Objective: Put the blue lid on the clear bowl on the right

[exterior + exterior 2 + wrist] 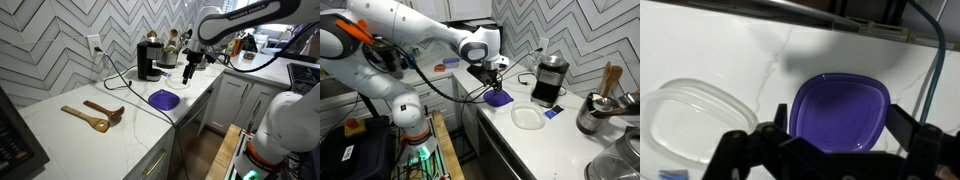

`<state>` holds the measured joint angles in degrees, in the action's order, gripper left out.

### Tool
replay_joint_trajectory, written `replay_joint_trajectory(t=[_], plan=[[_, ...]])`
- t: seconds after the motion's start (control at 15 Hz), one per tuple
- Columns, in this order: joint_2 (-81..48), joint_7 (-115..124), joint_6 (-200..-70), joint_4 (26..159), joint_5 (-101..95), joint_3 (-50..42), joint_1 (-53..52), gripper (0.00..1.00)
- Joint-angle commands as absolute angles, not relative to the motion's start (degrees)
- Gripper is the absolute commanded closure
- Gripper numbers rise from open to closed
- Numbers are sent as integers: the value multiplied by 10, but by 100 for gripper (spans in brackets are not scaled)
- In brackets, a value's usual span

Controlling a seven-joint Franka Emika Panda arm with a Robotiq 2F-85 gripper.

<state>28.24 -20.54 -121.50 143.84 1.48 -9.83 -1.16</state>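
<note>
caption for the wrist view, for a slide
Open gripper above the blue lid on a white counter, clear bowl beside it

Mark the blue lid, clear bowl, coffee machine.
blue lid (840, 108), wrist view, centre of the disc.
clear bowl (528, 117), an exterior view, bare floor.
coffee machine (548, 85), an exterior view, black body.

Your exterior views are evenly lit and a little soft. In your wrist view, the black two-finger gripper (835, 125) is dark and blurred; beyond its jaws a soft shadow, perhaps its own, falls across the bright white marble counter (710, 45).
</note>
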Motion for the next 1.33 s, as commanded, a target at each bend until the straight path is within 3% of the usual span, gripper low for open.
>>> replay_joint_trajectory(t=[0.0, 0.53, 1.27], plan=[[214, -248, -1244, 1436, 48, -102, -32, 0], [208, -245, -1251, 1437, 39, -88, -22, 0], [109, -294, -1528, 1487, 89, -78, -54, 0]])
